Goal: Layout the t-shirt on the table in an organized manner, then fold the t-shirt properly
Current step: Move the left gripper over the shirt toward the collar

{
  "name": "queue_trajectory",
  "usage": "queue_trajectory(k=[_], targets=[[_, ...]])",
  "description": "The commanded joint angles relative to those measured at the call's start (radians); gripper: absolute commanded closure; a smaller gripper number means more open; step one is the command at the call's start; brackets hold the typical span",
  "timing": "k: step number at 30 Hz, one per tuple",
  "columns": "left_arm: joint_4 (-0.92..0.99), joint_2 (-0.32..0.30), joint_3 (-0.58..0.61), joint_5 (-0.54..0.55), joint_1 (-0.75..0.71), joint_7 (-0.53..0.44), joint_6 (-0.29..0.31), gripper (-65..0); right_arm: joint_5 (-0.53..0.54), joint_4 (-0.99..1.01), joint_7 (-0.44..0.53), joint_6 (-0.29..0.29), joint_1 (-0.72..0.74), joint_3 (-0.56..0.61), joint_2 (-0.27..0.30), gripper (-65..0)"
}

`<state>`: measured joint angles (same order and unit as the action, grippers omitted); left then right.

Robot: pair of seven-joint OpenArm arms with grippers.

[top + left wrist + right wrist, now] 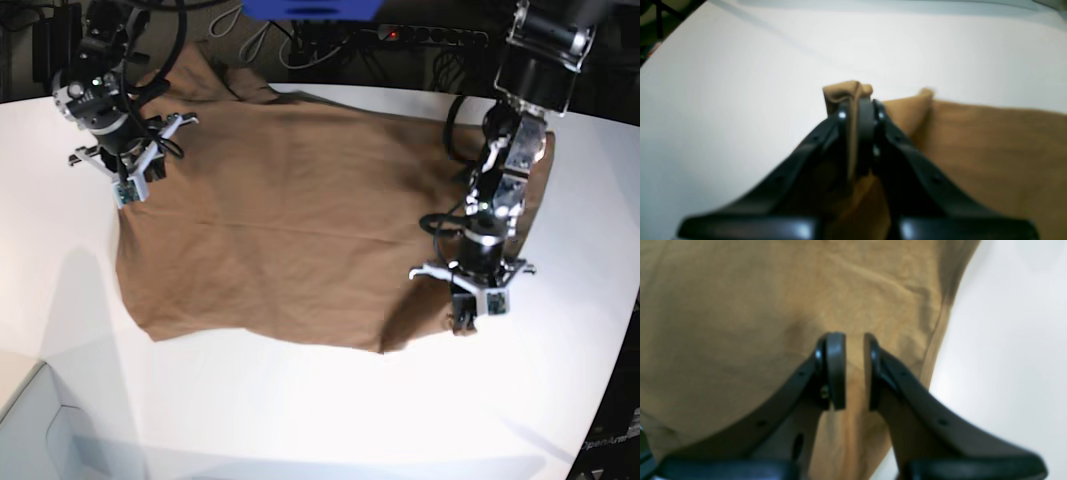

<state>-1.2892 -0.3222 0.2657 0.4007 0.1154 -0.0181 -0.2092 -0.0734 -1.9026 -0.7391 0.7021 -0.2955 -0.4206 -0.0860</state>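
Note:
The tan-brown t-shirt [290,220] lies spread across the white table [300,410], mostly flat with light creases. My left gripper [467,318] is at the shirt's near right corner. In the left wrist view it [858,106] is shut on a fold of the t-shirt [990,150] that pokes out past the fingertips, above the table [740,66]. My right gripper [126,190] is at the shirt's left edge. In the right wrist view it [853,370] stands with its jaws a narrow gap apart, holding nothing, above the t-shirt [740,306] near its edge.
A pale grey box corner [30,420] sits at the near left. Cables and a power strip [430,35] lie behind the table's far edge. The table's curved edge [612,340] runs down the right side, close to my left arm.

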Motion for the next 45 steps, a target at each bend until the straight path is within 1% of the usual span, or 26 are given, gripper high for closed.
queue_trajectory(k=[1,3,5,8,9,10,11,13,16,18,20,22,24,28,30,33,37,40,41,43,45], targets=[[-0.048,-0.008,-0.003,-0.010,-0.016,-0.024,0.004,0.0,0.011,-0.016,0.020,-0.004,0.005,-0.002,0.002,-8.1],[-0.106,-0.024,0.004,-0.058,-0.087,-0.024,0.006,0.0,0.011,-0.016,0.020,-0.004,0.006,-0.001,0.002,-8.1],[-0.151,-0.021,0.005,-0.127,-0.138,-0.019,0.006,0.0,0.011,-0.016,0.020,-0.004,0.019,-0.001,0.002,-8.1],[-0.194,-0.015,0.007,-0.282,-0.207,-0.018,0.007,-0.4,0.011,-0.016,0.020,-0.004,0.025,-0.001,-0.002,-8.1],[-0.204,-0.013,0.017,-0.351,-0.225,-0.018,0.007,-2.2,0.011,-0.016,0.020,-0.004,0.025,0.001,-0.002,-8.1],[-0.215,-0.013,0.036,-0.418,-0.239,-0.018,0.007,-4.8,0.011,-0.016,0.020,-0.004,0.025,0.001,-0.002,-8.1],[-0.221,-0.013,0.054,-0.486,-0.251,-0.018,0.007,-9.0,0.011,-0.015,0.020,-0.004,0.025,0.001,-0.002,-8.1],[-0.246,-0.013,0.062,-0.583,-0.288,-0.023,0.007,-17.5,0.011,-0.015,0.020,-0.004,0.025,0.001,-0.004,-8.1],[-0.312,-0.013,0.066,-0.665,-0.343,-0.023,0.007,-26.5,0.011,-0.015,0.020,-0.004,0.025,0.001,-0.004,-8.1],[-0.364,-0.013,0.063,-0.672,-0.368,-0.023,0.007,-30.9,0.013,-0.015,0.020,-0.004,0.032,0.001,-0.004,-8.1],[-0.424,-0.013,0.059,-0.673,-0.389,-0.024,0.006,-33.3,0.013,-0.015,0.020,-0.004,0.037,0.001,-0.005,-8.1],[-0.462,-0.015,0.053,-0.672,-0.394,-0.024,0.001,-33.5,0.013,-0.015,0.020,-0.004,0.038,0.001,-0.005,-8.1],[-0.478,-0.010,0.008,-0.672,-0.389,-0.023,0.001,-33.5,0.013,-0.015,0.019,-0.004,0.040,0.001,-0.007,-8.1],[-0.455,0.079,-0.078,-0.670,-0.354,-0.019,0.007,-33.5,0.013,-0.015,0.019,-0.004,0.040,0.001,-0.007,-8.1],[-0.435,0.097,-0.088,-0.672,-0.351,-0.019,0.007,-33.5,0.013,-0.015,0.019,-0.004,0.040,0.001,-0.007,-8.1],[-0.435,0.096,-0.062,-0.679,-0.377,-0.019,0.007,-33.5,0.013,-0.015,0.019,-0.004,0.040,0.001,-0.007,-8.1],[-0.418,0.096,-0.065,-0.678,-0.418,-0.018,0.007,-33.5,0.013,-0.016,0.019,-0.004,0.042,0.001,-0.007,-8.1],[-0.353,0.061,-0.059,-0.670,-0.426,0.002,0.007,-33.5,0.013,-0.016,0.019,-0.004,0.043,0.001,-0.007,-8.1],[-0.332,0.059,-0.059,-0.665,-0.426,0.005,0.007,-33.5,0.013,-0.016,0.019,-0.004,0.043,0.001,-0.007,-8.1],[-0.304,0.059,-0.059,-0.616,-0.420,0.010,0.007,-33.5,0.013,-0.016,0.019,-0.004,0.043,0.001,-0.007,-8.1],[-0.295,0.059,-0.059,-0.537,-0.420,0.011,0.007,-33.5,0.013,-0.016,0.019,-0.004,0.043,0.001,-0.007,-8.1]])
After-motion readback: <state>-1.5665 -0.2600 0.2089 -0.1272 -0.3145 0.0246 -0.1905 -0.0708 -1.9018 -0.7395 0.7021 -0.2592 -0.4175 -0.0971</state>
